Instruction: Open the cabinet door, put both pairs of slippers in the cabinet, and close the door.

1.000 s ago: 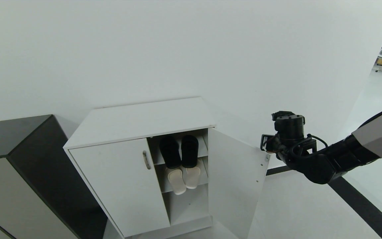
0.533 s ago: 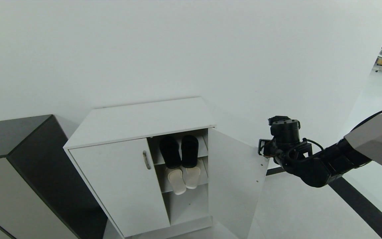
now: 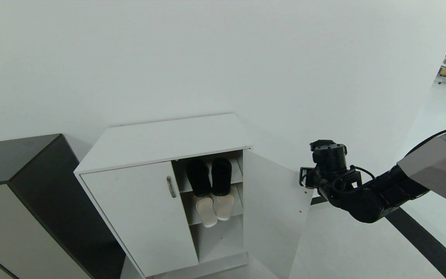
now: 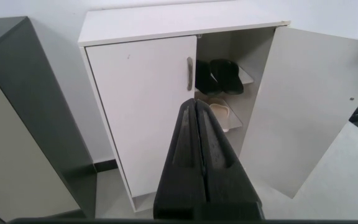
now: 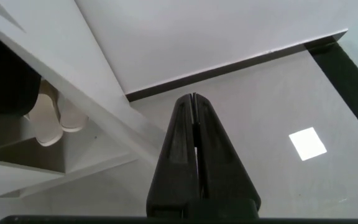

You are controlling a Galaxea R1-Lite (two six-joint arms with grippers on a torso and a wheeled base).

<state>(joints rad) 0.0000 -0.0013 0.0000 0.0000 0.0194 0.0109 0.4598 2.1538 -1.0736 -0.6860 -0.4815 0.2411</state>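
White floor point(image 3: 354, 248) lies free to the right of the cabinet point(image 3: 168, 139), crossed by a black stripe point(image 3: 420, 236). Nearest: left gripper point(image 4: 196, 106), jaws pressed together, empty, well short of the closed left door point(image 3: 141, 217). Right door point(image 3: 273, 209) stands swung out toward the near side. Right gripper point(image 5: 193, 98) sits by that door's top outer corner; jaws closed flat against each other, holding nothing; contact with the edge unclear. Inside: black slippers point(image 3: 209, 176) on the upper shelf, white slippers point(image 3: 213, 207) on the shelf below. Dark cabinet point(image 3: 45, 193) flanks the left. Bare wall point(image 3: 207, 58) behind.
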